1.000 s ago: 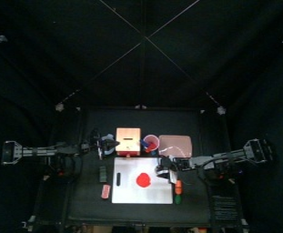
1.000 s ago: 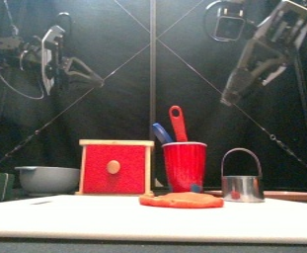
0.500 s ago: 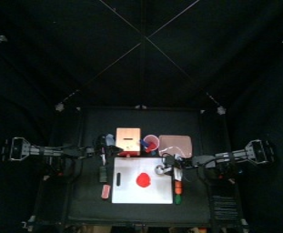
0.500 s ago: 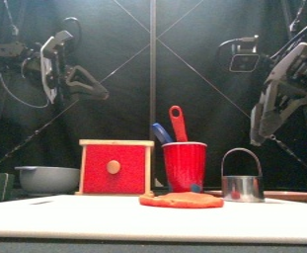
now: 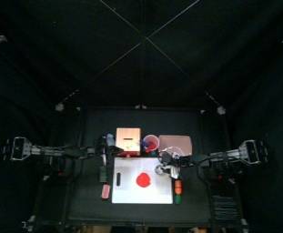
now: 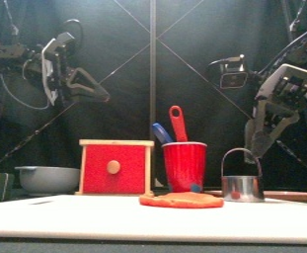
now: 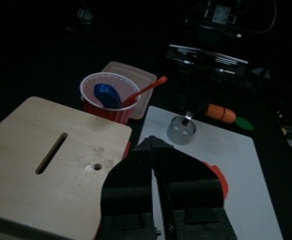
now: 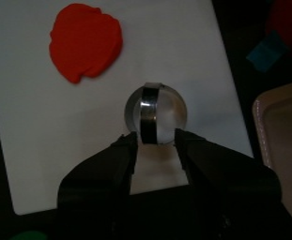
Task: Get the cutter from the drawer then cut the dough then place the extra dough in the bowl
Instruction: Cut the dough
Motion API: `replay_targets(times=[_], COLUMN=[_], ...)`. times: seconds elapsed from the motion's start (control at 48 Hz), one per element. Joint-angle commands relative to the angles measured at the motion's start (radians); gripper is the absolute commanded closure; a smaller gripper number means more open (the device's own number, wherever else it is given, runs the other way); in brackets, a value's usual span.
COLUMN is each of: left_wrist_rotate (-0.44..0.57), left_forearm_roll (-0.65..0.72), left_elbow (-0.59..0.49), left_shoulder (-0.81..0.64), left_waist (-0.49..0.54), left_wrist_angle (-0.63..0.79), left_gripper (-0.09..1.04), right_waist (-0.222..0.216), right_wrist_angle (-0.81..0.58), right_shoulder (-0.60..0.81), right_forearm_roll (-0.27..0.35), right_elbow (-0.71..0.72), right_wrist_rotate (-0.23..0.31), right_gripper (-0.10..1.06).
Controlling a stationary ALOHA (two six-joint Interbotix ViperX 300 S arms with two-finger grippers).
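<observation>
black table (image 5: 83,209), red dough (image 5: 140,179) lay mid white board (image 5: 159,193), cutter (image 6: 243,185) stood upright at the board's right, right gripper (image 8: 153,142) hung wide just above it, left gripper (image 7: 157,155) narrow, empty, hovered above the box (image 6: 116,168)

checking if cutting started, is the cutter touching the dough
Apart. The right wrist view shows bare white board between the cutter and the dough.
</observation>
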Motion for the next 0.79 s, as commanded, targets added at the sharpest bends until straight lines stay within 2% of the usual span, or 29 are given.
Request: replay_targets(times=[0.021, 0.188, 0.458, 0.792], left_wrist_rotate=[0.0, 0.0, 0.0, 0.002], left_forearm_roll=[0.002, 0.002, 0.002, 0.002], left_elbow=[-0.025, -0.021, -0.021, -0.021], left_shoulder=[-0.003, -0.003, -0.003, -0.003], left_waist=[-0.003, -0.003, -0.003, -0.002], left_wrist_angle=[-0.009, -0.009, -0.009, -0.009], left_gripper=[0.65, 0.65, 0.65, 0.65], right_waist=[-0.002, -0.002, -0.003, 0.005], right_wrist_angle=[-0.003, 0.003, 0.005, 0.011], right_shoulder=[0.0, 0.002, 0.002, -0.009], right_forearm_roll=[-0.002, -0.002, -0.002, -0.018], right_elbow=[-0.02, -0.02, -0.025, -0.074], right_wrist_rotate=[-0.002, -0.002, -0.003, -0.005], right_gripper=[0.22, 0.25, 0.38, 0.38])
